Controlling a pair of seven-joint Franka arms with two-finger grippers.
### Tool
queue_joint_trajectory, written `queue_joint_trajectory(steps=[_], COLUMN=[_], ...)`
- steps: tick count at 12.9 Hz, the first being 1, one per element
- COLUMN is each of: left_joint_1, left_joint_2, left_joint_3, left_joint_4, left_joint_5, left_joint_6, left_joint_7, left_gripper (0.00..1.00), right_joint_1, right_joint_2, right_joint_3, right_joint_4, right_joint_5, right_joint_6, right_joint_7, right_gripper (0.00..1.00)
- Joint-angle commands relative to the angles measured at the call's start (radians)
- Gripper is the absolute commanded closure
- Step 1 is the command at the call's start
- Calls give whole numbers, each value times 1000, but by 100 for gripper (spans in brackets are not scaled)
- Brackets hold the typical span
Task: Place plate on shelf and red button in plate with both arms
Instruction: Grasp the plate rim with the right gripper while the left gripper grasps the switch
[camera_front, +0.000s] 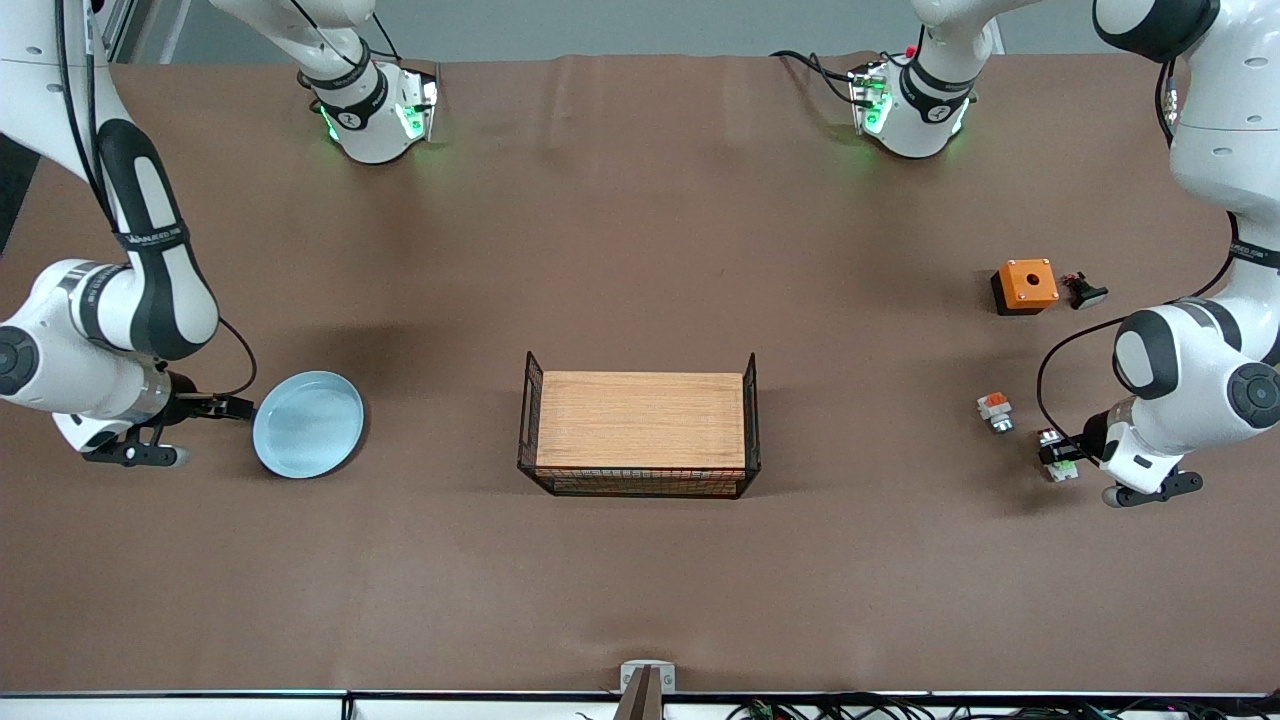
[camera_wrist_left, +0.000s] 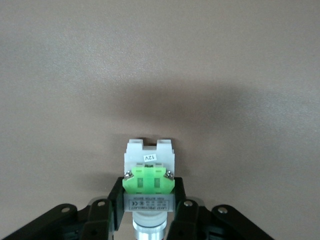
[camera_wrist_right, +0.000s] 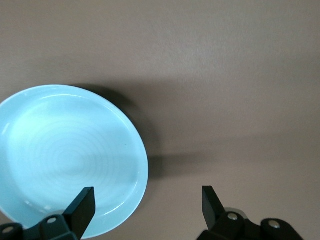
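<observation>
Pinching the red button (camera_wrist_left: 149, 187) between both fingers, left gripper (camera_front: 1062, 458) low at the table toward the left arm's end, jaws pressed onto the part's sides just under the green block. Seen from the left wrist view, button lying with its long axis straight along the gripper's reach: round cap end back between the fingers, white terminal body poking out ahead. Resting on the cloth, or barely off it; hard to tell which. Judged as grasp made and lift due next, with the wire basket (camera_front: 640, 482) on its wooden board lying toward the table's middle from this gripper, well apart.

Spread wide at the other end of the table, right gripper (camera_wrist_right: 148, 205) low beside the plate (camera_wrist_right: 70, 155). One finger over the plate's rim, on the inside, the other out over bare cloth, so the rim falls between the jaws but off to one side. Nothing pinched yet. Plate flat on the table, lying straight ahead of the right gripper, toward the basket; likely needs a close on that rim edge before any lift.

Nearby but untouched: orange box (camera_front: 1025, 286), white part with an orange-red block (camera_front: 994, 410).
</observation>
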Motion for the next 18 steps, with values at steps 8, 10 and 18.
queue_joint_trajectory(steps=[8, 10, 18], left_joint_1=[5, 5, 4], left_joint_2=[-287, -348, -521], left_joint_3=[-37, -53, -105], left_joint_4=[4, 4, 12], left_joint_5=[13, 13, -50], left_joint_6=[-312, -381, -565], left_joint_7=[52, 52, 43], left_gripper=[100, 100, 100], right_joint_1=[-13, -12, -19], right_joint_2=[37, 54, 80], right_joint_3=[12, 12, 14], right_joint_4=[-67, -56, -39], right_joint_5=[69, 72, 88], right_joint_6=[73, 76, 85], right_joint_7=[31, 31, 22], right_gripper=[19, 22, 59])
